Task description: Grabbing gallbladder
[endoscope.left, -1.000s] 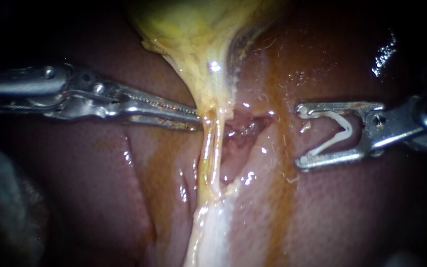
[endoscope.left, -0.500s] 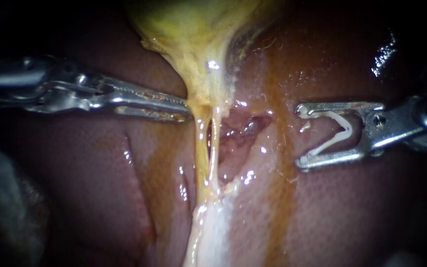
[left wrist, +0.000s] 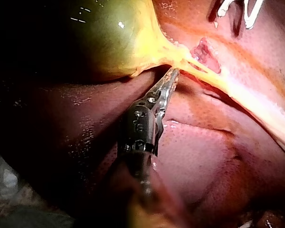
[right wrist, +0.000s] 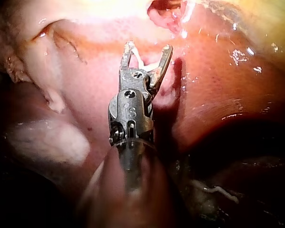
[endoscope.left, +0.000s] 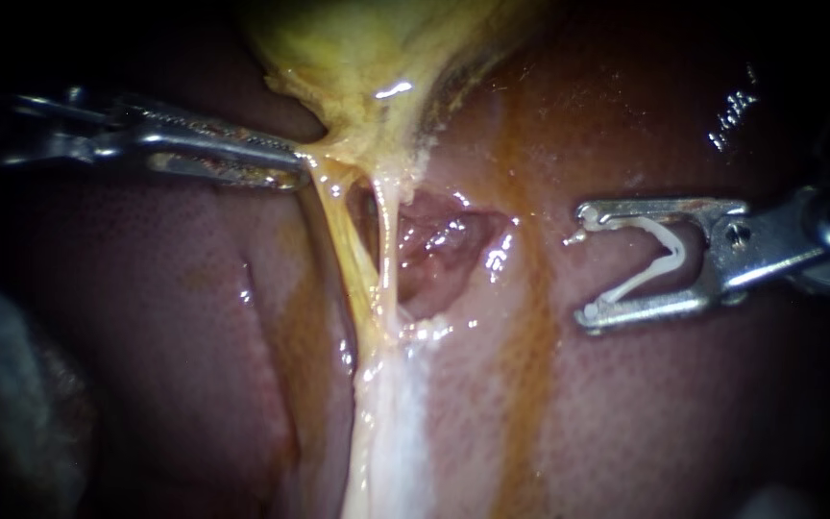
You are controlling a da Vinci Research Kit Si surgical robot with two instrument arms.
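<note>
Left tool (endoscope.left: 292,163) jaws clamped on yellow gallbladder (endoscope.left: 357,48) neck, right tool (endoscope.left: 583,262) jaws spread wide, holding white clip (endoscope.left: 672,252), over liver (endoscope.left: 646,413)

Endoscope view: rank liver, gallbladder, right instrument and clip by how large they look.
1. liver, filling most of the view.
2. gallbladder and right instrument: about alike, both cut off at the edge, so unranked.
3. clip, held in the right instrument, smallest.

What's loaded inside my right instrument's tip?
A white clip, bent in a V, is held from both sides by the right instrument. The liver shows through the gap. How the clip's ends seat in the metal is covered.
</note>
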